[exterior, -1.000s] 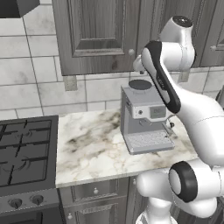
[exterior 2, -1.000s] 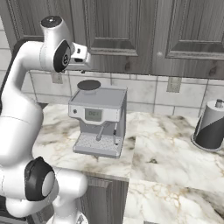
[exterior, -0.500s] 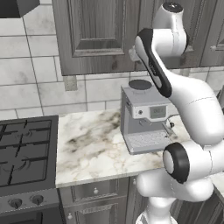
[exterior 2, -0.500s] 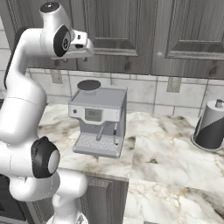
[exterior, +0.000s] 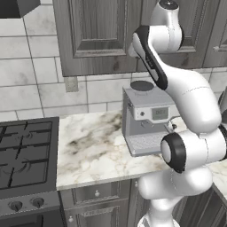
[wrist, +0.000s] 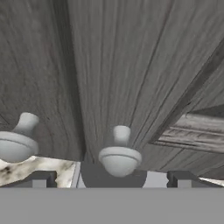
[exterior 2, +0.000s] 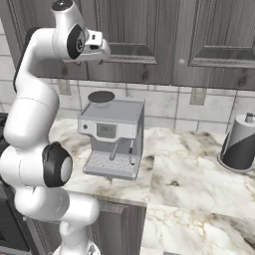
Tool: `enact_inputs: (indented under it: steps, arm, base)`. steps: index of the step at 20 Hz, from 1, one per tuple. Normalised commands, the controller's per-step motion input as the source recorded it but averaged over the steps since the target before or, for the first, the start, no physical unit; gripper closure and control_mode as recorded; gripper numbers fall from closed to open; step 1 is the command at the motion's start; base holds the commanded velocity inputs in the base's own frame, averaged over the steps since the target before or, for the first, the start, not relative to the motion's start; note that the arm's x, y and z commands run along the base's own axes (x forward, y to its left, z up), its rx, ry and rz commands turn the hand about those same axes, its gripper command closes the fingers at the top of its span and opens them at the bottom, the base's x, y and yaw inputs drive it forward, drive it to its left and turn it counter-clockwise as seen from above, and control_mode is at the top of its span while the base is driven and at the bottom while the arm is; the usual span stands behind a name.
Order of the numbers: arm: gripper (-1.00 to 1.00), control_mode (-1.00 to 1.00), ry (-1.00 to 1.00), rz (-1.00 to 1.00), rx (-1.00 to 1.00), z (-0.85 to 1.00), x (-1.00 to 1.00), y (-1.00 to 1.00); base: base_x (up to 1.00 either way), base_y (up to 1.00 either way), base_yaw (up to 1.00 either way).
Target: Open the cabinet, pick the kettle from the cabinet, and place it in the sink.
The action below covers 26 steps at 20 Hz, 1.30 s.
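Note:
The cabinet (exterior: 88,35) (exterior 2: 149,30) of dark grained wood hangs above the counter with its doors shut. My gripper (exterior 2: 105,51) is raised to the lower edge of those doors. In the hand view the door panel (wrist: 109,65) is very close. A round metal knob (wrist: 119,155) sits just ahead, centred between my two fingertips (wrist: 41,179). My gripper (wrist: 111,179) is open and holds nothing. A second knob (wrist: 17,142) shows to the left, across the seam between the doors. The kettle is hidden and the sink is out of view.
A boxy grey coffee machine (exterior: 146,117) (exterior 2: 112,134) stands on the marble counter (exterior: 88,150) right under my hand. A black stove (exterior: 24,155) lies to the left. A dark canister with a grey top (exterior 2: 240,144) stands at the far right.
My arm has risen and carried the hand up and in toward the lower edge of the cabinet doors. The jaws have stayed open.

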Motion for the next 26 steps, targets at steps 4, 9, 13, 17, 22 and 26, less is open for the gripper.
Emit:
enact_inputs:
  steps: [4,9,13,17,22,26]
  arm:
    - [-1.00,-1.00,0.00,0.00,0.00,0.03,0.38,0.00]
    - [-1.00,-1.00,0.00,0.00,0.00,0.04,0.40,0.00]
    - [-1.00,-1.00,0.00,0.00,0.00,0.00,0.36,-0.02]
    - [-1.00,-1.00,-0.04,0.00,0.00,0.00,0.22,-0.02]
    - [-1.00,-1.00,-0.08,0.00,0.00,0.06,0.16,0.00]
    - [-1.00,-1.00,-0.08,0.00,0.00,0.10,0.16,0.00]
  base:
    - [0.00,0.00,0.00]
    - [0.00,0.00,0.00]
    - [0.00,0.00,0.00]
    - [0.00,0.00,0.00]
    - [0.00,0.00,0.00]
    - [0.00,0.00,0.00]
